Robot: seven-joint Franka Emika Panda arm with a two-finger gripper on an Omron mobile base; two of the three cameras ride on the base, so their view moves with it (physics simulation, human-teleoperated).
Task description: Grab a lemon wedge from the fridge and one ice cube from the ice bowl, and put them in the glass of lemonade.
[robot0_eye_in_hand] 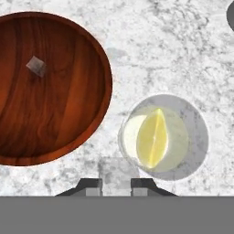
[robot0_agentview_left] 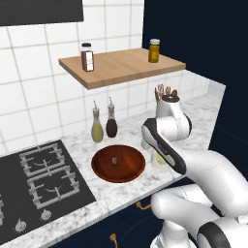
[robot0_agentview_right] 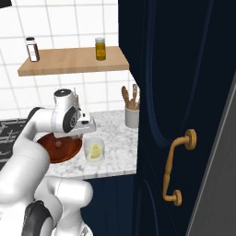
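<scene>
The glass of lemonade (robot0_eye_in_hand: 162,137) stands on the marble counter to the right of the ice bowl (robot0_eye_in_hand: 68,123), and a lemon wedge (robot0_eye_in_hand: 153,137) lies in it. My gripper (robot0_eye_in_hand: 116,183) hangs above the counter just short of the glass's rim, shut on a pale translucent ice cube (robot0_eye_in_hand: 116,169). Another ice cube (robot0_eye_in_hand: 35,66) lies in the reddish-brown bowl. From the right base view, the gripper (robot0_agentview_right: 87,136) is over the right edge of the bowl, beside the glass. The left base view shows the bowl (robot0_agentview_left: 118,164) and, behind my arm, part of the glass (robot0_agentview_left: 159,158). I cannot tell whether the fridge is in view.
Two slim bottles (robot0_agentview_left: 104,125) stand behind the bowl and a gas hob (robot0_agentview_left: 38,179) lies to its left. A grey cup of wooden utensils (robot0_agentview_right: 132,110) sits at the back right. A navy cabinet door with a gold handle (robot0_agentview_right: 177,170) stands close on the right, and a wooden shelf (robot0_agentview_left: 121,65) hangs overhead.
</scene>
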